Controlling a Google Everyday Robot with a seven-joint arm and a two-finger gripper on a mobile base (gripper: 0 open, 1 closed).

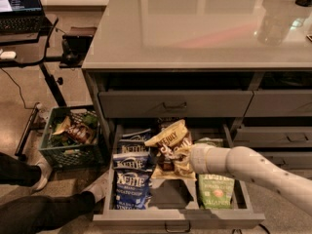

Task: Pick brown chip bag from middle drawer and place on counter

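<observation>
Brown chip bag point(168, 147), a dark crinkly packet with tan bands and pale lettering, hangs tilted above the middle row of the middle drawer point(178, 219), a wide grey drawer box pulled open below the cabinet. A bare dark patch of drawer floor shows just in front of and beneath it. The gripper point(184, 159), at the end of a thick white robot arm point(243, 165) that reaches in from the right edge, is pressed into the right side of the brown chip bag and clamped on it; the crumpled foil hides most of the fingers. Left of the held bag, a row of blue Kettle chip bags point(130, 189) lies flat along the drawer's left side. To the right, a green chip bag point(214, 191) lies near the front right corner, partly under the arm. Above the open drawer, a closed grey drawer front point(146, 104) with a small curved pull sits under the counter point(195, 28), a large glossy grey-beige tabletop with soft reflections. On the floor to the left stands a green plastic crate point(73, 152) filled with snack packets, and a person's dark-trousered legs point(44, 211) stretch across the lower left corner
</observation>
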